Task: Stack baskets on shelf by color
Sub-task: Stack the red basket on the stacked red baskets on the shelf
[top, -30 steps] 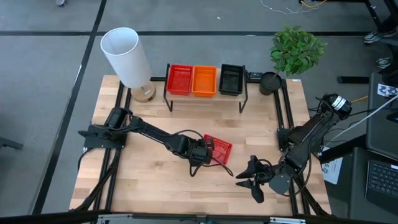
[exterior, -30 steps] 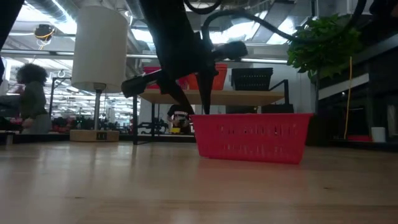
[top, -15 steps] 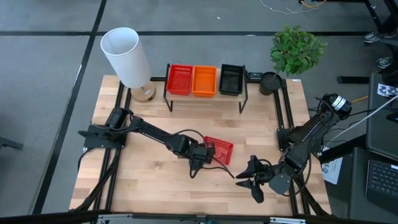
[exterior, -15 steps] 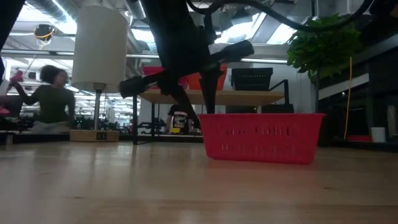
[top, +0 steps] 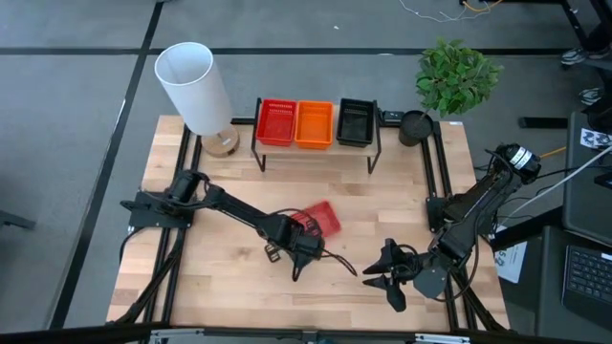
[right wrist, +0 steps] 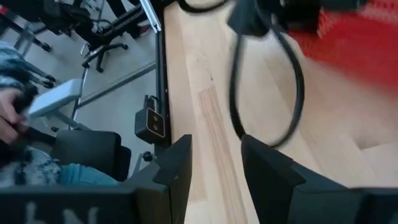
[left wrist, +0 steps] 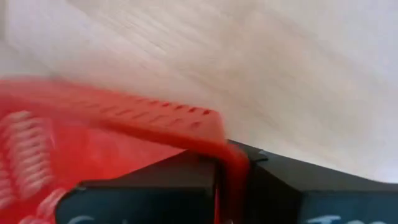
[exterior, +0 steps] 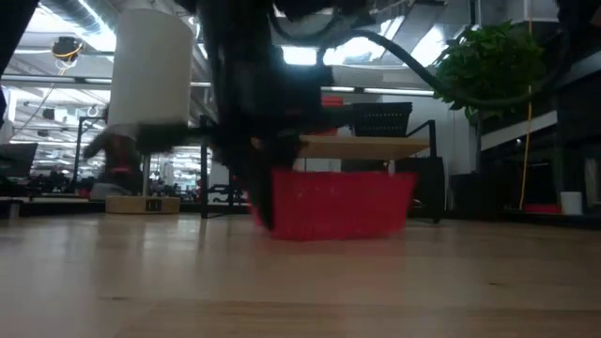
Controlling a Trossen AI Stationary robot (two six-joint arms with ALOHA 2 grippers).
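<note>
A red mesh basket [top: 317, 219] sits near the middle of the table, and my left gripper [top: 295, 239] is shut on its wall at the near-left side. It also shows in the low view as the red basket [exterior: 338, 203], with the dark arm in front of its left end. On the low shelf [top: 316, 148] at the far edge stand a red basket [top: 276, 121], an orange basket [top: 315, 123] and a black basket [top: 356, 121] in a row. My right gripper [top: 386, 278] waits open at the near right. My left gripper pinches one wall of the red basket just beside a corner, at the rim [left wrist: 229, 155]. One finger [left wrist: 155, 186] is inside the basket and the other [left wrist: 286, 186] outside. The fingers slant steeply down from the near-left. Whether the basket's bottom is off the table, I cannot tell.
A white lamp [top: 196, 88] stands at the far left corner and a potted plant [top: 454, 76] at the far right. A black cable [right wrist: 292, 93] from the left arm loops over the table in front of my right gripper. Bare wood lies along the near edge.
My left gripper has rolled, sunk a little and shut on the red basket's wall. The basket has turned about and slid a short way toward the table's left and far side.
</note>
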